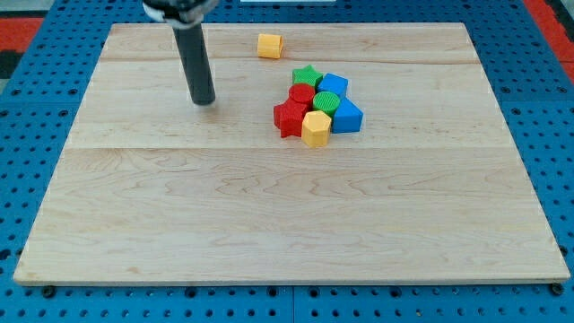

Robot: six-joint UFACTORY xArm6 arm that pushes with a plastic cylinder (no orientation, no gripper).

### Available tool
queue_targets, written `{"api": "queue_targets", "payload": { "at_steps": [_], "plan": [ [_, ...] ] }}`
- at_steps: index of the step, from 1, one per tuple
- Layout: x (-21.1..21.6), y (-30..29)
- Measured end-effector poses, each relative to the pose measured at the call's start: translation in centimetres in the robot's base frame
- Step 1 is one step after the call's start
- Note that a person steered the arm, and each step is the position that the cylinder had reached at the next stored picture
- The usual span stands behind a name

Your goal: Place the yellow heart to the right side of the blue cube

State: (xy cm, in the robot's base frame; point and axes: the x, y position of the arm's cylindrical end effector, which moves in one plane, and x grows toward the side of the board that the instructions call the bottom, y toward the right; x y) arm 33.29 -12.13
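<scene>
A yellow block (269, 45), which looks like the heart, lies alone near the view's top edge of the board. The blue cube (333, 85) sits at the top right of a tight cluster right of the board's middle. My tip (204, 101) rests on the board to the left of the cluster and below-left of the yellow heart, touching no block. The dark rod rises from it to the view's top.
The cluster also holds a green star (308, 74), a red round block (302, 93), a green round block (326, 101), a red star (289, 117), a yellow hexagon-like block (315, 128) and a blue wedge-like block (347, 117). The wooden board (269, 224) lies on blue pegboard.
</scene>
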Motion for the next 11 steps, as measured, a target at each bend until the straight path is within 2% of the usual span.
{"api": "queue_targets", "payload": {
  "at_steps": [1, 3, 4, 5, 6, 8, 11],
  "plan": [
    [-6.5, 0.0],
    [-12.3, 7.3],
    [-10.7, 12.1],
    [-9.4, 12.2],
    [-9.4, 9.7],
    [-6.3, 12.4],
    [-5.5, 23.1]
  ]
}}
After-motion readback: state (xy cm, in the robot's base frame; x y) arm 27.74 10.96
